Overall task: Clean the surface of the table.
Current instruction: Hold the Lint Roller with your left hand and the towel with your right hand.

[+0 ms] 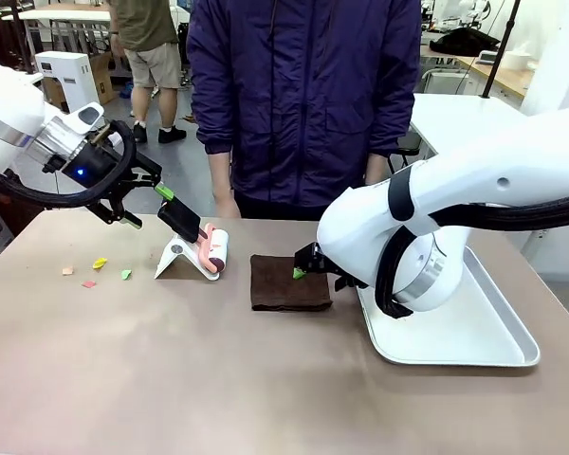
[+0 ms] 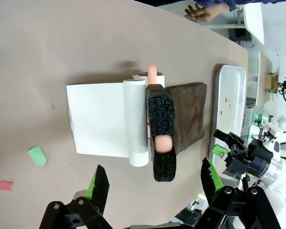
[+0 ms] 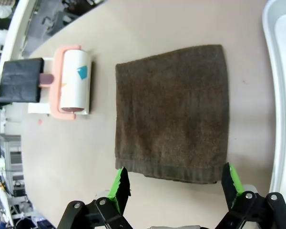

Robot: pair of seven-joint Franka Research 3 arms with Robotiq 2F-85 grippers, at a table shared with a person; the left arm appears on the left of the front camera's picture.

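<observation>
Taupe table (image 1: pixel 171 379) | paper scraps (image 1: pixel 100 263) | lint roller (image 3: pixel 75 78) beside brown towel (image 3: pixel 171 109) | tray (image 1: pixel 474 332) | left gripper (image 2: pixel 153 175), right gripper (image 3: pixel 176 177): jaws apart

Bright, even light; soft shadows.

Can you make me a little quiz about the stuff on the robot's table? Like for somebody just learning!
1. True or false: the brown towel lies inside the metal tray.
2. The robot's left hand hangs open over which tool? A) a sponge B) the lint roller C) a brush
3. Fill in: the coloured paper scraps lie on the ___.

Key: 1 false, it lies beside the tray; 2 B; 3 table.
</observation>
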